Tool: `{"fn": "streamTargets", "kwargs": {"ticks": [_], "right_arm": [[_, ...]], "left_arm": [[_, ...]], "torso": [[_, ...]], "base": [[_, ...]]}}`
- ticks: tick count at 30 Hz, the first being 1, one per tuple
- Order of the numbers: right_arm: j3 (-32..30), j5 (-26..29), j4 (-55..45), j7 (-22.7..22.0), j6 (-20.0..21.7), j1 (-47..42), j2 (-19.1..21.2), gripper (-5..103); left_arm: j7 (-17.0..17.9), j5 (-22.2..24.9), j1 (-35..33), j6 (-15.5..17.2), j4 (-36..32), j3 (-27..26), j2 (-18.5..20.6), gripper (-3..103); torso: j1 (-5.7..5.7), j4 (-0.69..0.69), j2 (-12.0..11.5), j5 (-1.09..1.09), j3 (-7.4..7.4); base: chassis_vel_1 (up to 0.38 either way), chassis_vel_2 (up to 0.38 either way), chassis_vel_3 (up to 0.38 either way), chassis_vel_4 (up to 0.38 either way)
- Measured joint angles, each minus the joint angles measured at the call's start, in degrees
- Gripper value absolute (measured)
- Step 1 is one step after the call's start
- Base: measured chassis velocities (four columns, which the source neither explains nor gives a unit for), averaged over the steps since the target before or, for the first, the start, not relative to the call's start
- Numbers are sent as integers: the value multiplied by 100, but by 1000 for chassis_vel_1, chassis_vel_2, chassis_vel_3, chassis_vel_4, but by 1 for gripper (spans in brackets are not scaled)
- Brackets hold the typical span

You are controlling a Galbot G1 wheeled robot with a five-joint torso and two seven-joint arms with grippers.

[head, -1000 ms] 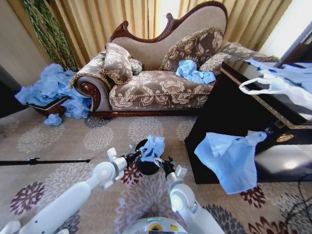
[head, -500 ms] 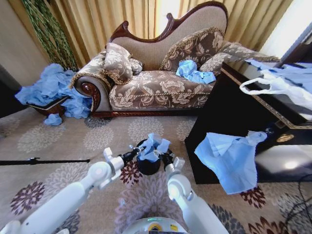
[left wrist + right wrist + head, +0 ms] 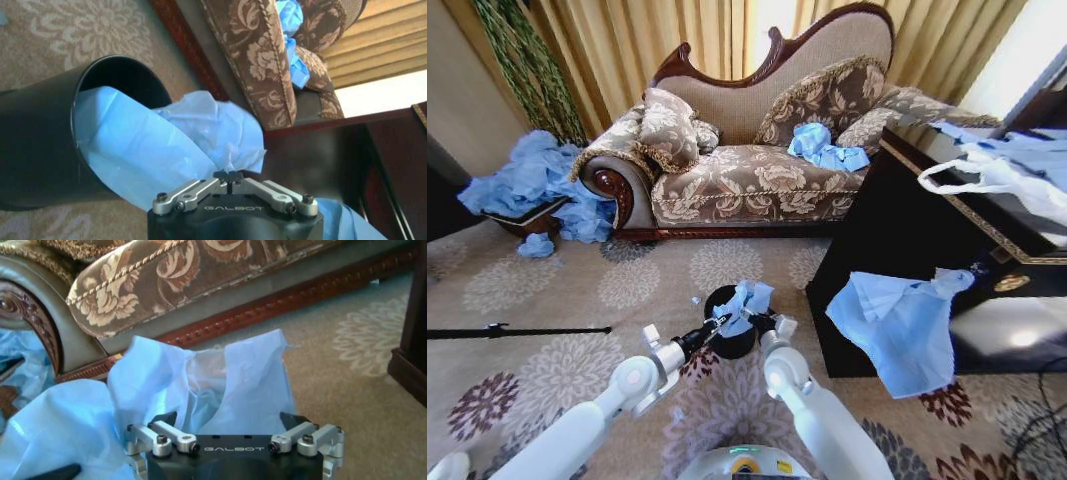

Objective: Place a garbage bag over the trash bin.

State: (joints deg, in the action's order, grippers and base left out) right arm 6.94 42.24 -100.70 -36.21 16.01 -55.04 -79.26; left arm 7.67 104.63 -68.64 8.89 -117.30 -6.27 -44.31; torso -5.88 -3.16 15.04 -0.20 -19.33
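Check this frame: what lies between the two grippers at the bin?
The garbage bag, bunched over the trash bin, spans the gap in the head view. The left gripper pinches one edge; the right gripper is at the other.

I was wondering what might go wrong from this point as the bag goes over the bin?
The left pincer is shut on only a thin pinch of the garbage bag, so the film might slip out or tear.

Part of the bag lies inside the trash bin while the rest bunches above the rim, so it may not spread around it.

The light bin could tip if tugged.
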Motion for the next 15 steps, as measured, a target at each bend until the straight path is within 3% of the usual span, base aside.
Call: {"fn": "streamTargets", "kwargs": {"ticks": [6, 15], "right_arm": [[65, -257, 380, -306, 240, 317, 23, 101], [-94, -318, 517, -239, 148, 392, 238, 71]], "left_arm": [[-121, -56, -11, -1, 8, 9, 17, 0], [-192, -63, -38, -13, 45, -2, 32, 0]], "torso": [[0, 0, 0, 0, 0], [0, 0, 0, 0, 0]], "base": [[0, 0, 0, 0], [0, 0, 0, 0]]}}
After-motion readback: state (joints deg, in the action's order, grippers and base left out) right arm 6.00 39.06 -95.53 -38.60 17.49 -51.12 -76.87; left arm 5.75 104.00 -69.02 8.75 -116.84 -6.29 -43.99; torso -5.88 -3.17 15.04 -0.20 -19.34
